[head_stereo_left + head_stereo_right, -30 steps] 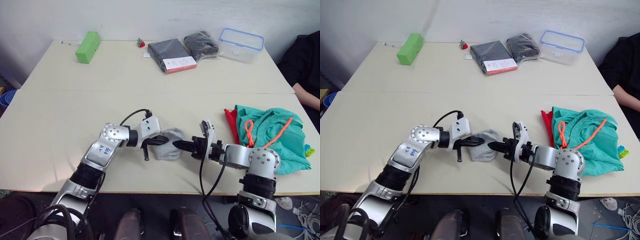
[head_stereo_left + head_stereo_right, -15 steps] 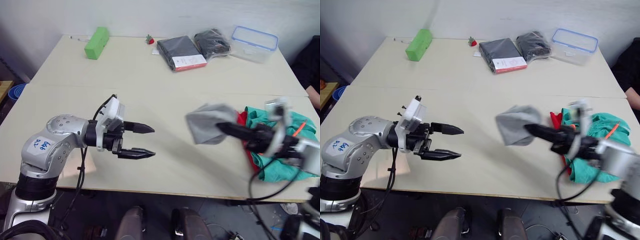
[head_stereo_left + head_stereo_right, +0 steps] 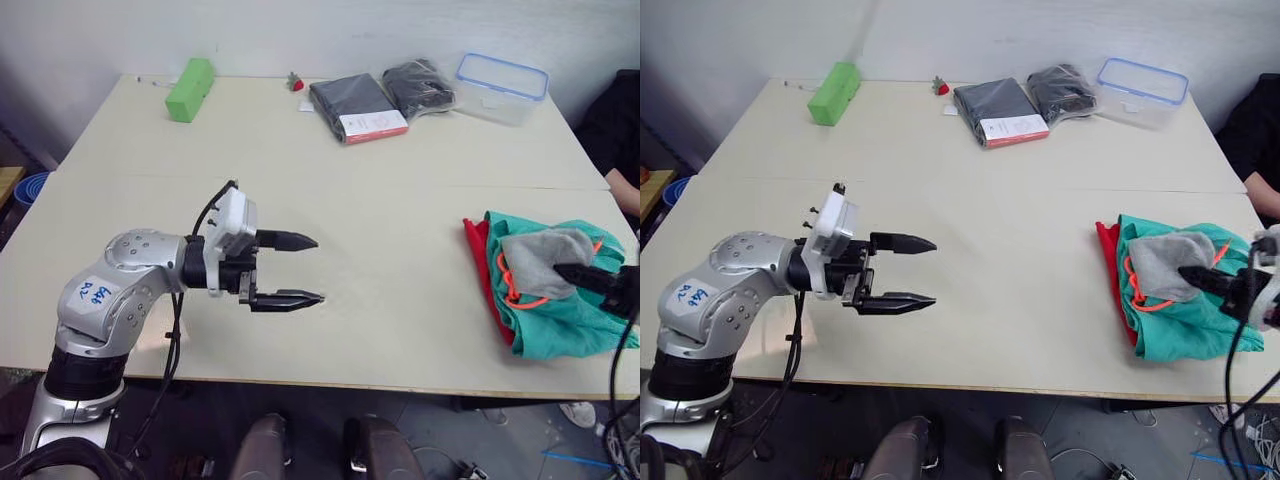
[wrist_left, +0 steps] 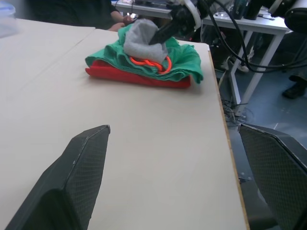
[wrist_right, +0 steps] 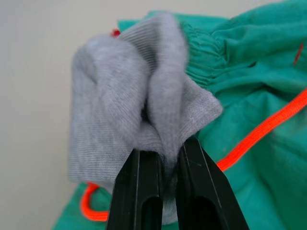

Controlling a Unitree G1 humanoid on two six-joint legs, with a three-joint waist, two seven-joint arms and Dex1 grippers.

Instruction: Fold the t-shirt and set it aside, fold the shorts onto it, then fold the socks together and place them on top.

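The teal shorts (image 3: 565,320) with the orange drawstring (image 3: 520,298) lie folded at the table's right front, on top of the red t-shirt (image 3: 478,268), whose edge shows beneath them. The grey socks (image 3: 538,252) hang bunched just over this pile, and my right gripper (image 3: 562,270) is shut on them. In the right wrist view the two fingers (image 5: 204,184) pinch a fold of the socks (image 5: 120,110) above the shorts (image 5: 244,72). My left gripper (image 3: 317,269) is open and holds nothing, above the bare table's front middle, far left of the pile. The left wrist view shows the pile (image 4: 144,62) ahead.
At the back of the table (image 3: 400,200) are a lime-green block (image 3: 190,75), a small red thing (image 3: 295,82), two dark packaged garments (image 3: 355,105), and a clear box with a blue rim (image 3: 500,85). A person's dark sleeve (image 3: 615,120) is at the right edge.
The left gripper has let go of the socks, opened and drawn back to the left. The right gripper has carried the socks right, over the shorts pile. The camera has also shifted.
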